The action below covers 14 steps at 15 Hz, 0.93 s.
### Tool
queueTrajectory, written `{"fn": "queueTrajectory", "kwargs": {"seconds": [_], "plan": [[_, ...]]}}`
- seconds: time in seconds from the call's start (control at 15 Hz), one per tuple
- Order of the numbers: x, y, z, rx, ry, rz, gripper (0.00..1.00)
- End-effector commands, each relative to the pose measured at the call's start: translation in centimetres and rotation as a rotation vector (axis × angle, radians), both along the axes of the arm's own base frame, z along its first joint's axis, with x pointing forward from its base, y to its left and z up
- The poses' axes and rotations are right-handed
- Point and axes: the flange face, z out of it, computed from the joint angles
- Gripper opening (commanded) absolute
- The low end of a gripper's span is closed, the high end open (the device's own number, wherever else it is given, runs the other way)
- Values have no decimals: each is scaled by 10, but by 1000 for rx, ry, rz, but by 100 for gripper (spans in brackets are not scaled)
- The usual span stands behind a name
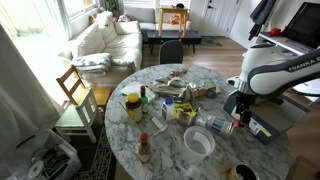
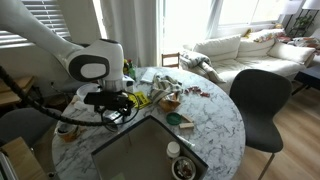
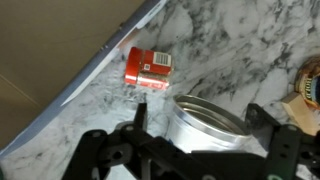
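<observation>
On the marble table (image 3: 235, 40), a round, silvery, open-topped tin (image 3: 207, 128) shows between the gripper's (image 3: 200, 115) spread fingers, with a small red-lidded jar (image 3: 148, 68) nearby.

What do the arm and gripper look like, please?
The arm is white, with rounded segments, a grey joint cap and dark lettering on one link. A black cable runs beside it. The gripper is black, with two angular fingers.

Count: one round marble counter (image 1: 170, 160), one wooden chair (image 1: 75, 88), one dark chair (image 1: 172, 50), two sofas (image 1: 100, 38), one yellow jar (image 1: 133, 107), one white bowl (image 1: 198, 142), one robot arm (image 1: 270, 70), wrist view: one red-lidded jar (image 3: 148, 68), one metal tin (image 3: 208, 125).
</observation>
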Motion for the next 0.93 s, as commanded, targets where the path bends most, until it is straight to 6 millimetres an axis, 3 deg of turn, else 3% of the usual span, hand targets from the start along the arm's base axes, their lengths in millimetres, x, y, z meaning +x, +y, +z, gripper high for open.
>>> {"fn": "queueTrajectory", "kwargs": {"seconds": [0.0, 0.4, 0.87], "plan": [[10, 11, 14, 22, 3, -37, 100], [37, 24, 16, 93, -54, -102, 100], [67, 41, -28, 238, -53, -267, 100]]}}
